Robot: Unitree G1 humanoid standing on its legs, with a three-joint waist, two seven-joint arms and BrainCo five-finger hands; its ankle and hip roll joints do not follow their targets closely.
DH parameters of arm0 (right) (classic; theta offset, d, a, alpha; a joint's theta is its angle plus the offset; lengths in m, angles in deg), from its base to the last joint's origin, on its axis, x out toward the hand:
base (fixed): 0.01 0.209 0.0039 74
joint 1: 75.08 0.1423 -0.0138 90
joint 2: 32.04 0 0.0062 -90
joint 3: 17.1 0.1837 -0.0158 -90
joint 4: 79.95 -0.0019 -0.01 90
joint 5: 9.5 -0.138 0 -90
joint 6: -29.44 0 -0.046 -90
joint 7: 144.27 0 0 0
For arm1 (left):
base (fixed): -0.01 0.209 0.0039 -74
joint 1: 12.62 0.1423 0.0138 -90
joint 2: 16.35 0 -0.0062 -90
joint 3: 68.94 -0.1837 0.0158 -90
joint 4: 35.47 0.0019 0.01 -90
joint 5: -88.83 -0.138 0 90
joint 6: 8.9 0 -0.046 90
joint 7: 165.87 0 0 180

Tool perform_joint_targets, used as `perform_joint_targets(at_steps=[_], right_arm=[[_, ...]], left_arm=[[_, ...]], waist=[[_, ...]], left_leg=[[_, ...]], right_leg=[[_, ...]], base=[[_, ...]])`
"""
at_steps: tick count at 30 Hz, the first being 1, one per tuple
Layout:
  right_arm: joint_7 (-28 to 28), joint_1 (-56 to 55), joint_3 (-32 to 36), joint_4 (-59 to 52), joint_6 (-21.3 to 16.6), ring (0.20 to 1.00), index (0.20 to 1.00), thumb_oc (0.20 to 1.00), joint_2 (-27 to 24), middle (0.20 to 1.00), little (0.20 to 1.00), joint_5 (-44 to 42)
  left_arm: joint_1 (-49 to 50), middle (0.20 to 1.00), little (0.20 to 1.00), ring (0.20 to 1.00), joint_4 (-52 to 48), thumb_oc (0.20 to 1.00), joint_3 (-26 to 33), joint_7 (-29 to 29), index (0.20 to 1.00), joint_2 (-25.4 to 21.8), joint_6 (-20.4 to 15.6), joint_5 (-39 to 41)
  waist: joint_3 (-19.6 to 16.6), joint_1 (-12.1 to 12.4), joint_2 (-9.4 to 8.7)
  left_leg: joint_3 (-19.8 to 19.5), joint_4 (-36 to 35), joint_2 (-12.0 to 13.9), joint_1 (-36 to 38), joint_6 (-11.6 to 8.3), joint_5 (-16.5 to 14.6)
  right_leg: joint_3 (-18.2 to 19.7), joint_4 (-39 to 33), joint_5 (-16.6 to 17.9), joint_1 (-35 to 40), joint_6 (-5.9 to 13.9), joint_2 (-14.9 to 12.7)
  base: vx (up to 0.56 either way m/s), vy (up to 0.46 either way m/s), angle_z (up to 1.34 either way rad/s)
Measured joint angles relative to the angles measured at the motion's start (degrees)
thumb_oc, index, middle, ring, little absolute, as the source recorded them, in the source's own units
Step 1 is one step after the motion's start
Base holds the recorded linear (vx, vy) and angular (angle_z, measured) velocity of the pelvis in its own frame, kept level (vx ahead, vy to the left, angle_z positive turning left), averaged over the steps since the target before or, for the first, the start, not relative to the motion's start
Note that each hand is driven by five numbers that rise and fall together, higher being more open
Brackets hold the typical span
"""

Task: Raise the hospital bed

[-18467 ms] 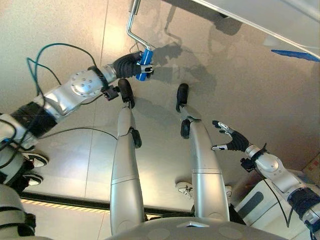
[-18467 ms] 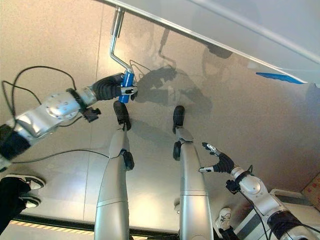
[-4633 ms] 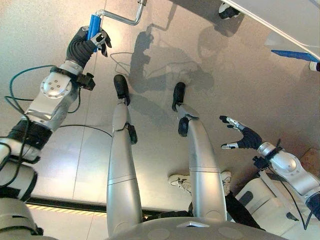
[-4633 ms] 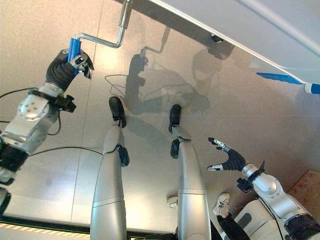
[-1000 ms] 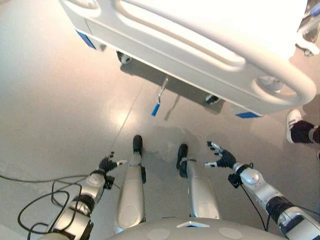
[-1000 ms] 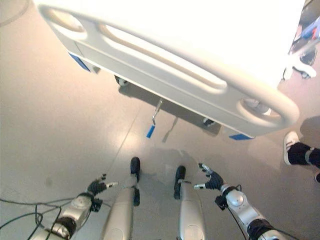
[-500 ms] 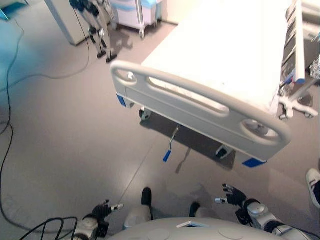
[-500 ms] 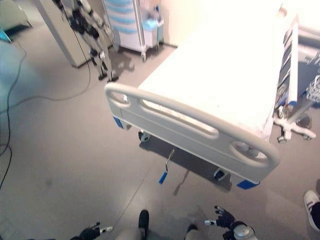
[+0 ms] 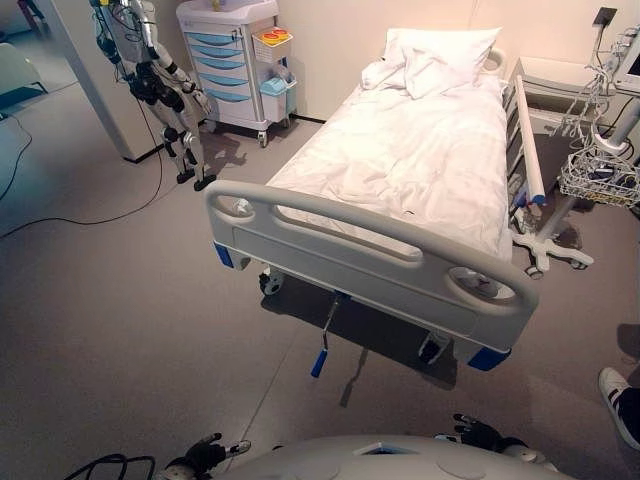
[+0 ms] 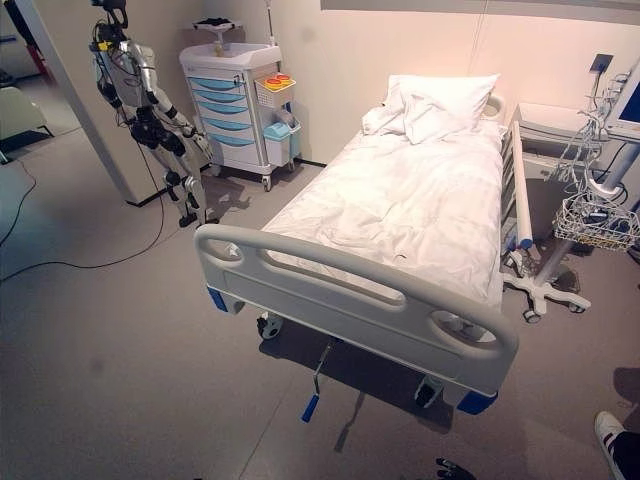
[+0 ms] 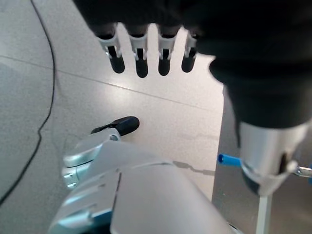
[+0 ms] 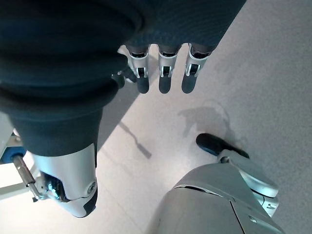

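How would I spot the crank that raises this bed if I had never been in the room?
Find the white hospital bed in the middle of the room and go to its footboard, the grey-white panel with long cut-outs. Beneath that panel a thin metal rod hangs down toward the floor: the crank. Its bright blue grip at the lower end sets it apart from the bed's wheels and blue corner bumpers nearby.

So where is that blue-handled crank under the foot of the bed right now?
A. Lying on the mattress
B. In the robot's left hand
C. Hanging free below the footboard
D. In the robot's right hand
C: the crank hangs under the footboard, while the left hand and right hand are low, open and well away from it.
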Motion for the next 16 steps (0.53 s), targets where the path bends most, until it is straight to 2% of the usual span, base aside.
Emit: perform_joint_targets(at_steps=[7,16], right_arm=[[0.8,-0.24,0.0,0.03,0.0,1.0,1.0,1.0,0.72,1.0,1.0,0.0],[0.98,-0.76,0.0,0.05,0.0,1.0,1.0,1.0,1.03,1.0,1.0,0.0]], left_arm=[[0.19,1.0,1.0,1.0,0.11,1.0,0.02,0.06,1.0,0.0,0.0,-2.17],[0.22,1.0,1.0,1.0,0.18,1.0,0.06,0.18,1.0,-0.01,0.0,-2.15]], waist=[[-0.4,0.03,-0.86],[-0.5,0.12,-1.08]], left_leg=[[0.17,-0.23,0.06,1.16,-0.33,-0.3],[0.19,-0.26,0.49,1.27,-0.65,-0.53]], right_leg=[[0.05,-0.91,0.05,1.58,-0.03,0.11],[0.01,-1.56,0.16,1.93,-0.35,0.55]], base=[[0.05,-0.004,-0.01],[0.0,0.0,0.0]])
